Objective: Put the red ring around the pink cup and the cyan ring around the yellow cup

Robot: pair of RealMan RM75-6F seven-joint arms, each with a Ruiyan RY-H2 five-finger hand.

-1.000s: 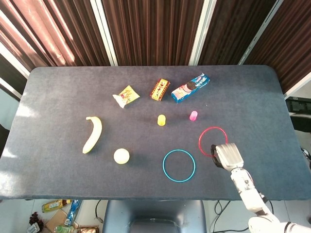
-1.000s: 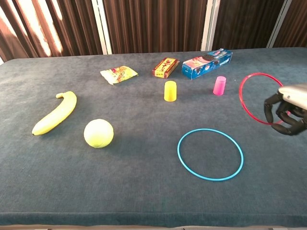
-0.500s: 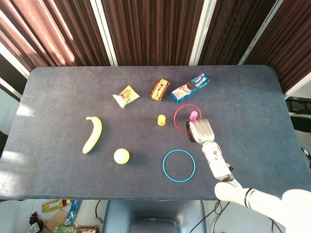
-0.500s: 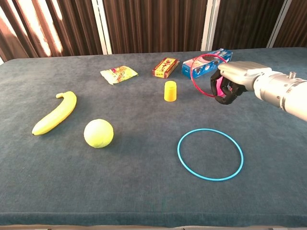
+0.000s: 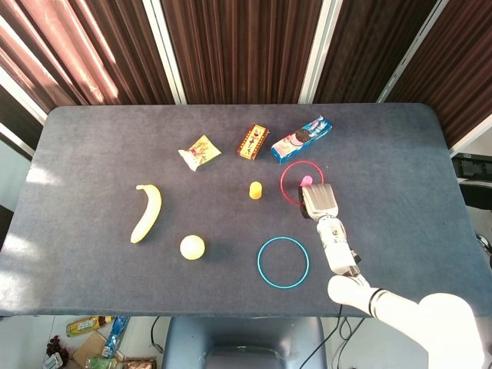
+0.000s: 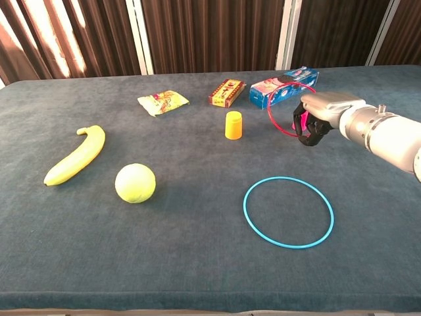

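The right hand grips the red ring by its near rim, over the pink cup, probably not yet down. It looks light, thin and stiff. The left hand is unseen.

Right hand: silver-grey back, black fingers; arm white w/ dark joint band.

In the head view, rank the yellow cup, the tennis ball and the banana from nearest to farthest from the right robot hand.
Measured from the right robot hand, which holds the red ring:
1. Yellow cup, just to its left.
2. Tennis ball, further left and nearer the front edge.
3. Banana, furthest left.
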